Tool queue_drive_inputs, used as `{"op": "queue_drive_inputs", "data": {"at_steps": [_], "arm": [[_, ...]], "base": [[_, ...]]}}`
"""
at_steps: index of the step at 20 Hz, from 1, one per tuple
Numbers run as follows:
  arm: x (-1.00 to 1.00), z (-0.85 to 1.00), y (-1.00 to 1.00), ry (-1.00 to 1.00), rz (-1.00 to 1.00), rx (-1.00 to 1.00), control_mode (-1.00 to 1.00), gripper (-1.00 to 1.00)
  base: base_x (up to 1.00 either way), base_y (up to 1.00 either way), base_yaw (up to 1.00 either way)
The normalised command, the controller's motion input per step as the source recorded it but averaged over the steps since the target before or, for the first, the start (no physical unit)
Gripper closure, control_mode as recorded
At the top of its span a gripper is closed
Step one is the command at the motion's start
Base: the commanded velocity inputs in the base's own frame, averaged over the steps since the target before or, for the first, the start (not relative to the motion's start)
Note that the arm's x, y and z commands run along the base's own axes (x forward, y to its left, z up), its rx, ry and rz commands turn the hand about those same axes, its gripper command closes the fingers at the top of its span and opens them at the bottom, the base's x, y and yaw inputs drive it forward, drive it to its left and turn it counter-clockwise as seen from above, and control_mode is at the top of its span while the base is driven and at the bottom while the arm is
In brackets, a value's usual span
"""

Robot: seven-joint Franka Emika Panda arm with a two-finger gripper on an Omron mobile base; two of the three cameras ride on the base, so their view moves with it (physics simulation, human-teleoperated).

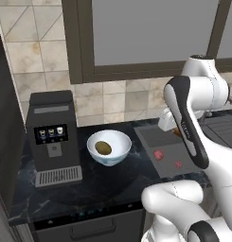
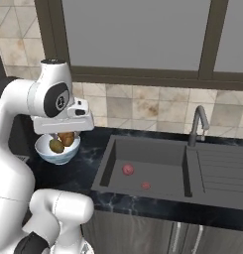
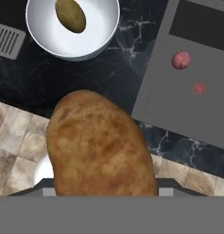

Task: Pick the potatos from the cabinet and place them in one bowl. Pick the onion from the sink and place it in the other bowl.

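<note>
I've got the gripper (image 2: 66, 135) clamped on the orange-brown potato (image 3: 100, 145), held up in front of the white bowl (image 3: 106, 32) to join the olive potato (image 3: 70, 15).

Dark coffee machine (image 1: 52, 137) on black marble counter (image 1: 103, 189); small bright red bit (image 2: 146, 185); window (image 2: 143, 34).

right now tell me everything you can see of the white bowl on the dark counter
The round white bowl with a pale bluish tint stands upright on the black marbled counter, between the dark coffee machine and the dark grey sink. It looks glazed and smooth, with a deep open inside. One olive-brown oval potato lies in it. The gripper holds an orange-brown potato in front of it.
</note>
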Motion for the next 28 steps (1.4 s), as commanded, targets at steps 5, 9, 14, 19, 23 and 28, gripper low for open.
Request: {"op": "queue_drive_inputs", "data": {"at_steps": [5,9,14,19,23,28], "arm": [[0.00,0.00,0.00,0.00,0.00,0.00,1.00,1.00],[0.21,-0.05,0.11,0.00,0.00,0.00,-1.00,1.00],[0.49,-0.18,0.45,0.00,0.00,0.00,-1.00,1.00],[0.51,-0.24,0.38,0.00,0.00,0.00,-1.00,1.00],[0.53,-0.37,0.41,0.00,0.00,0.00,-1.00,1.00],[0.45,-0.31,0.35,-0.01,0.00,0.00,-1.00,1.00]], "base": [[0.43,0.00,0.00],[0.21,0.00,0.00],[0.00,0.00,0.00],[0.00,0.00,0.00],[0.00,0.00,0.00],[0.00,0.00,0.00]]}}
